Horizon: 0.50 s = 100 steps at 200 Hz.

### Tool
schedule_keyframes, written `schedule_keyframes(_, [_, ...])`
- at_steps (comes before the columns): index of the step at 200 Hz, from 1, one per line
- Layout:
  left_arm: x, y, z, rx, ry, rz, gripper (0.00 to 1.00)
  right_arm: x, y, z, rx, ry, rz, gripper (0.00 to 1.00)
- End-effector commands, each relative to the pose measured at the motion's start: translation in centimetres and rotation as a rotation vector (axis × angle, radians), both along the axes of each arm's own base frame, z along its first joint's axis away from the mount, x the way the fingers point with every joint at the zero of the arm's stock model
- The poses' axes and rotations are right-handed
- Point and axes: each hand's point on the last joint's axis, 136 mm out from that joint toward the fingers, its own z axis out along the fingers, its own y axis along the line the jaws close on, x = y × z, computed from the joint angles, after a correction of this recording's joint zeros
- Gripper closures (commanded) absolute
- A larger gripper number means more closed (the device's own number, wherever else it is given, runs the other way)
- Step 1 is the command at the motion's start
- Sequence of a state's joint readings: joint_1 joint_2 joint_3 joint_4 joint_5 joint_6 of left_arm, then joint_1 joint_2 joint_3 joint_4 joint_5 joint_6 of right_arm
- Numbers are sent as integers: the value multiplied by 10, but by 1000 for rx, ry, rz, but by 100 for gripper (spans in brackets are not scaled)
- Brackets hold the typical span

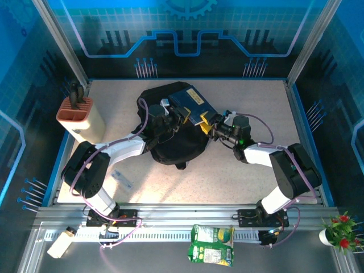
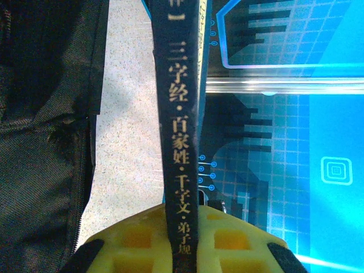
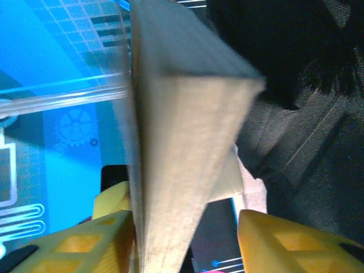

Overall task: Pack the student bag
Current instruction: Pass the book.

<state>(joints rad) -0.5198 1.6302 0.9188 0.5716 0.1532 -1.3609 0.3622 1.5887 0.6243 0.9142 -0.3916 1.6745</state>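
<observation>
The student bag (image 1: pixel 170 145), a large black fabric backpack, lies in the middle of the table. A dark blue book (image 1: pixel 190 101) is held over its upper right part. My left gripper (image 1: pixel 175 116) is shut on the book's spine (image 2: pixel 179 114), which runs upright between the yellow fingers (image 2: pixel 131 239) and carries gilt Chinese characters; my left gripper (image 2: pixel 182 227) has bag fabric (image 2: pixel 34 142) to its left. My right gripper (image 1: pixel 209 125) straddles the book's pale page edge (image 3: pixel 182 142). In the right wrist view my right gripper (image 3: pixel 185 227) has its left finger against the pages and a gap before the right finger (image 3: pixel 284 239).
An orange and cream holder (image 1: pixel 77 114) stands at the table's left edge. A small clear item (image 1: pixel 122 179) lies near the left arm. Off the table in front are a green packet (image 1: pixel 211 244), a white bottle (image 1: pixel 61 242) and a red flower pot (image 1: pixel 338 233).
</observation>
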Motion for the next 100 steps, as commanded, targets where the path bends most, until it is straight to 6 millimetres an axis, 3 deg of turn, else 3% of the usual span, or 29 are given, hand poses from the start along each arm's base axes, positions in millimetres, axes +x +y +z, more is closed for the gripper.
schedule_keyframes(1, [1, -2, 15, -34, -52, -8, 97, 7, 6, 16, 18, -69, -9, 60])
schedule_keyframes(31, [-1, 1, 8, -1, -33, -5, 92, 7, 4, 16, -3, -82, -8, 82])
schedule_keyframes(46, [-4, 2, 3, 35, -19, -14, 84, 6, 0, 17, -24, -92, -14, 90])
schedule_keyframes(72, [-10, 7, -7, 142, -13, -33, 62, 5, -19, 21, -82, -113, -47, 95])
schedule_keyframes(100, [-22, 15, -22, 324, -25, -90, 44, 3, -54, 24, -151, -132, -108, 96])
